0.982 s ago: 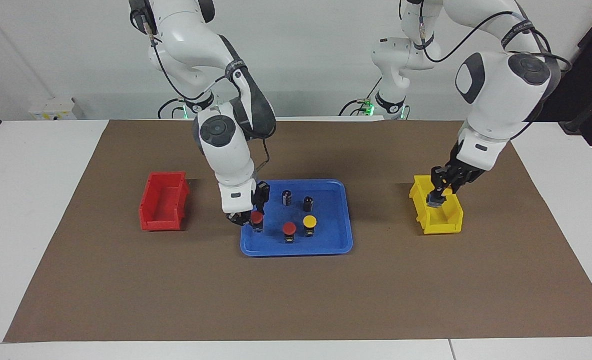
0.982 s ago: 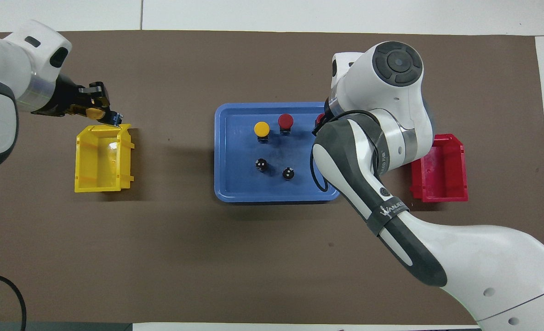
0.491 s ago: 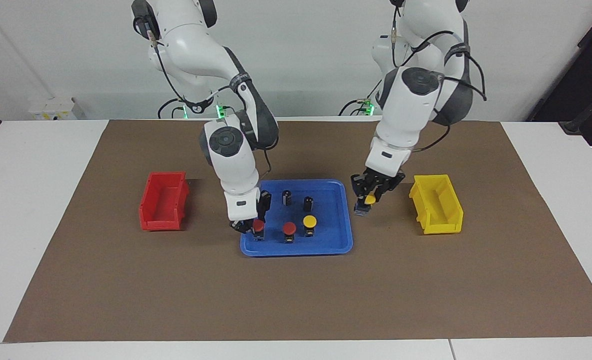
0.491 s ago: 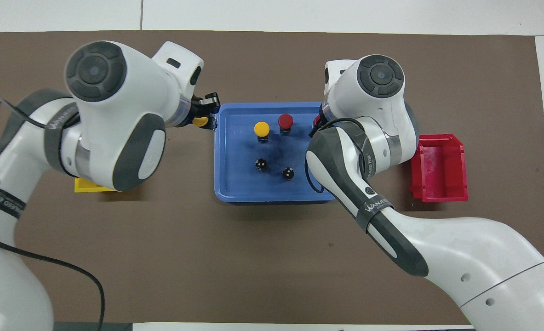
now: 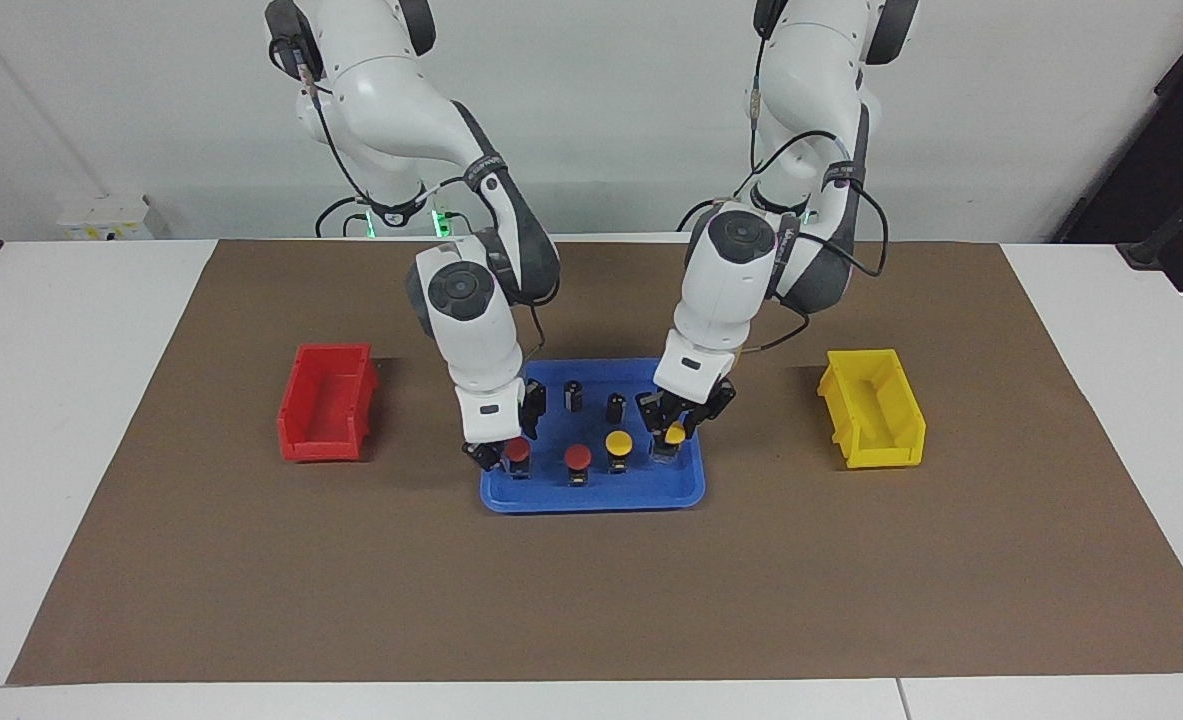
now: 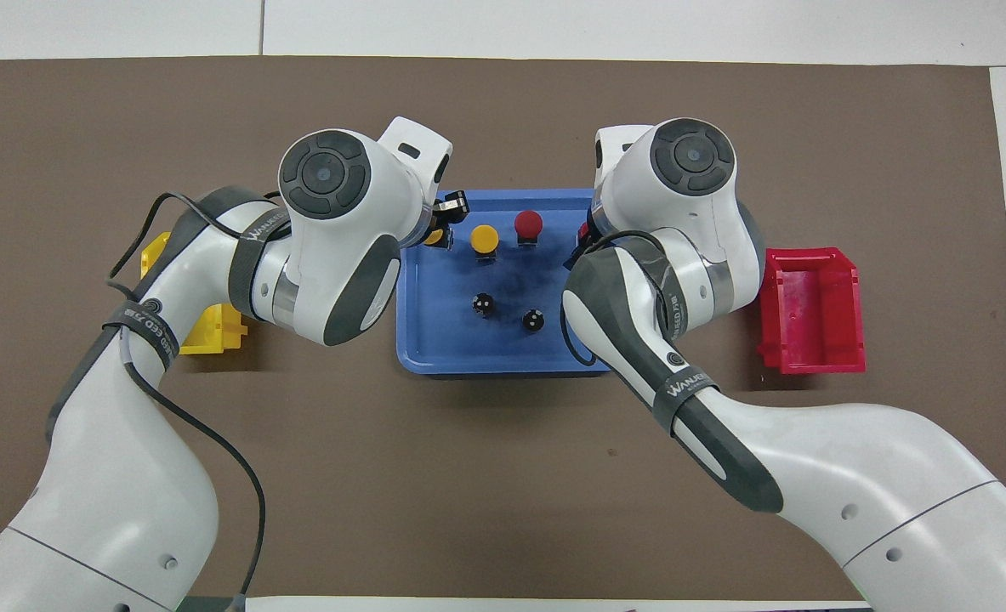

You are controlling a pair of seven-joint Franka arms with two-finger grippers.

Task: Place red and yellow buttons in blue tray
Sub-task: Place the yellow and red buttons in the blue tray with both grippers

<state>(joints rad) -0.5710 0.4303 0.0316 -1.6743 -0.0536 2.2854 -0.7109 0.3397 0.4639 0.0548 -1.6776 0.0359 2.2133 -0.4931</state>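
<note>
Over blue tray [image 5: 689, 482], left hand [image 5: 673, 440] gripping yellow button [image 5: 674, 435], right hand [image 5: 503, 455] state unclear

Bright, even overhead light; soft short shadows beside bins [image 5: 869, 408] and tray [image 5: 693, 478]; sharp focus; no glare, blur.

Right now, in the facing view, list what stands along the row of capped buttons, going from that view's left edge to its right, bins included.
red bin → red button at the right claw → free red button → free yellow button → yellow button at the left claw → yellow bin
</note>
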